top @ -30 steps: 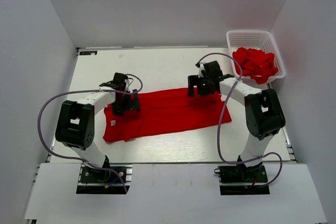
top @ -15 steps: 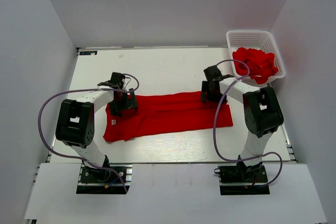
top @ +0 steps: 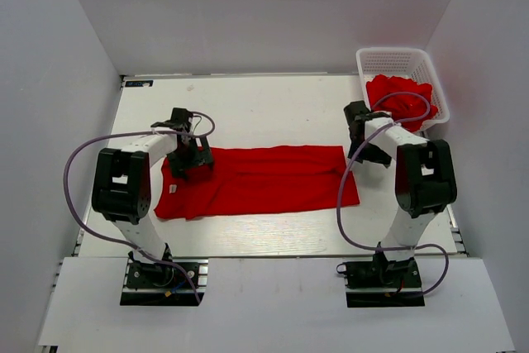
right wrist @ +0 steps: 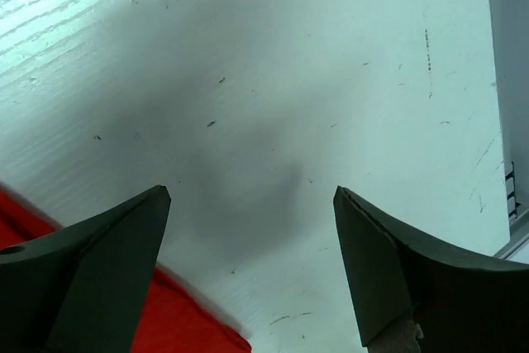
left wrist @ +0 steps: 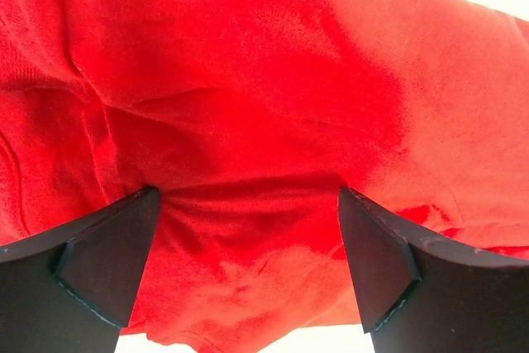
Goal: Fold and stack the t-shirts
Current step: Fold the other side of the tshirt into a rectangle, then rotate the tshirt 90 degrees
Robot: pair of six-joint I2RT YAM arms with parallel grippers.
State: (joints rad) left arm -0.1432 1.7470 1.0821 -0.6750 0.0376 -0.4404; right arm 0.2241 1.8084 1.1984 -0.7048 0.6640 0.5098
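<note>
A red t-shirt (top: 260, 181) lies spread in a long strip across the middle of the table, with a small white neck label (top: 175, 189) near its left end. My left gripper (top: 192, 159) is open low over the shirt's upper left part; in the left wrist view its fingers (left wrist: 107, 254) straddle wrinkled red cloth (left wrist: 248, 121). My right gripper (top: 364, 148) is open and empty just right of the shirt's upper right corner, over bare table; a red corner (right wrist: 173, 320) shows in the right wrist view. More red shirts (top: 401, 101) lie crumpled in the basket.
A white mesh basket (top: 395, 59) stands at the back right corner of the table. White walls enclose the table on three sides. The table's right edge (right wrist: 512, 229) shows in the right wrist view.
The shirt is about as flat and long as before. My right gripper moved right, off the cloth. My left gripper shifted slightly left over the shirt's left end.
</note>
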